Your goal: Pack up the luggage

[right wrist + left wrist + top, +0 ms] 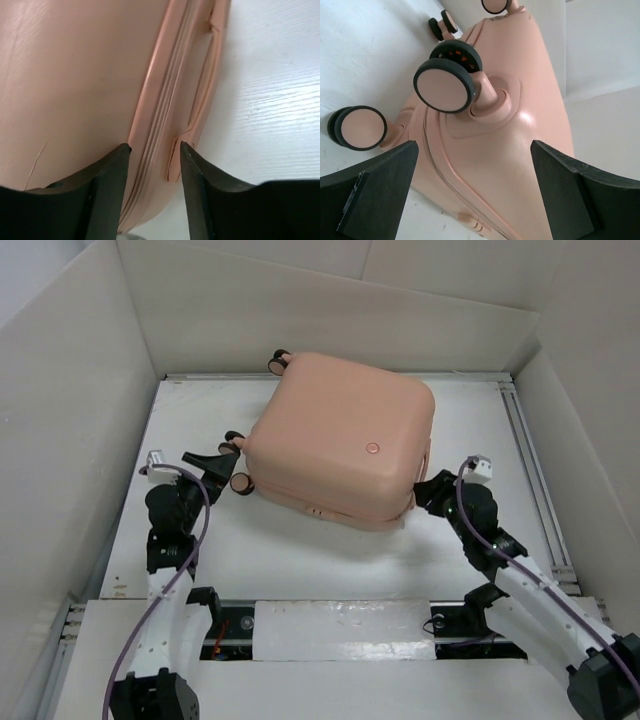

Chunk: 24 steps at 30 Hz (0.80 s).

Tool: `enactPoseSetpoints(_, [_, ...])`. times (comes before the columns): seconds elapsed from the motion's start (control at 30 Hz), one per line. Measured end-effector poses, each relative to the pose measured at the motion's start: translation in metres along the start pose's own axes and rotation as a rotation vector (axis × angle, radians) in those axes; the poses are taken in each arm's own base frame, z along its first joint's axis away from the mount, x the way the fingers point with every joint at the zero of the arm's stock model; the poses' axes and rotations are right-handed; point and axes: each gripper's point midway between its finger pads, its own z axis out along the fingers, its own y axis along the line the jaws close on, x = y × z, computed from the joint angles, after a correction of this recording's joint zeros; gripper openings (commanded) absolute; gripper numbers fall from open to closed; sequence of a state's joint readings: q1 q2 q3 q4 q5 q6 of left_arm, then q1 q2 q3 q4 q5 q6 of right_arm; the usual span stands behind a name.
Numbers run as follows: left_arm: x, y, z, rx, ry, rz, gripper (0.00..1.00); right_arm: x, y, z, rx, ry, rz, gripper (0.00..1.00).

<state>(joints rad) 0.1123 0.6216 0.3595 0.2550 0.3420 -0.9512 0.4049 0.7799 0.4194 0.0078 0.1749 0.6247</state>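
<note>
The closed luggage [340, 440] is seen mid-frame on the table [300, 570], left jaws spread wide by its wheels [444, 87], right jaws parted astride the zip [160, 110] (nothing gripped), so sealing is judged underway, needing a careful pinch there.

My left arm [165, 585] and right arm [545, 590] wear white shells over their long links, with black housings at the joints. A thin purple cable [207, 504] loops along each, ending at a small white plug [156, 459] by the wrist. My fingers [377, 195] are matte black, blunt wedges with flat inner faces
</note>
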Motion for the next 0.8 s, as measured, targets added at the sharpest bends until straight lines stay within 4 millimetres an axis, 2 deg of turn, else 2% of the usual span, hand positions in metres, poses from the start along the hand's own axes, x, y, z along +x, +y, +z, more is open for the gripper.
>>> enactPoseSetpoints(0.07, [-0.003, -0.001, 0.007, -0.008, 0.008, -0.003, 0.95, 0.006, 0.005, -0.009, -0.043, -0.01, 0.006, 0.41])
enactPoseSetpoints(0.23, [0.008, 0.019, 0.024, -0.074, 0.077, -0.035, 0.95, 0.03, 0.019, -0.038, -0.217, -0.01, 0.029, 0.38])
enactPoseSetpoints(0.33, [0.012, 0.023, 0.03, -0.098, 0.112, -0.047, 0.95, 0.038, 0.024, -0.042, -0.268, 0.009, 0.015, 0.5])
enactPoseSetpoints(0.37, [0.011, 0.022, 0.032, -0.097, 0.116, -0.048, 0.95, 0.039, 0.024, -0.041, -0.271, 0.016, 0.004, 0.61])
enactPoseSetpoints(0.4, [0.01, 0.019, 0.033, -0.091, 0.116, -0.049, 0.95, 0.042, 0.024, -0.041, -0.272, 0.029, -0.006, 0.66])
enactPoseSetpoints(0.5, [0.005, 0.013, 0.036, -0.07, 0.103, -0.052, 0.93, 0.053, 0.029, -0.04, -0.306, 0.088, -0.026, 0.72])
enactPoseSetpoints(0.57, [0.003, 0.011, 0.041, -0.069, 0.103, -0.061, 0.92, 0.058, 0.035, -0.041, -0.338, 0.117, -0.042, 0.7])
enactPoseSetpoints(0.7, [-0.001, 0.006, 0.054, -0.062, 0.122, -0.078, 0.9, 0.077, 0.04, -0.044, -0.39, 0.203, -0.085, 0.51])
enactPoseSetpoints(0.77, [-0.003, 0.004, 0.056, -0.055, 0.122, -0.079, 0.88, 0.084, 0.042, -0.047, -0.414, 0.241, -0.094, 0.5])
enactPoseSetpoints(0.8, [-0.003, 0.002, 0.055, -0.052, 0.119, -0.079, 0.86, 0.087, 0.045, -0.051, -0.436, 0.255, -0.097, 0.53])
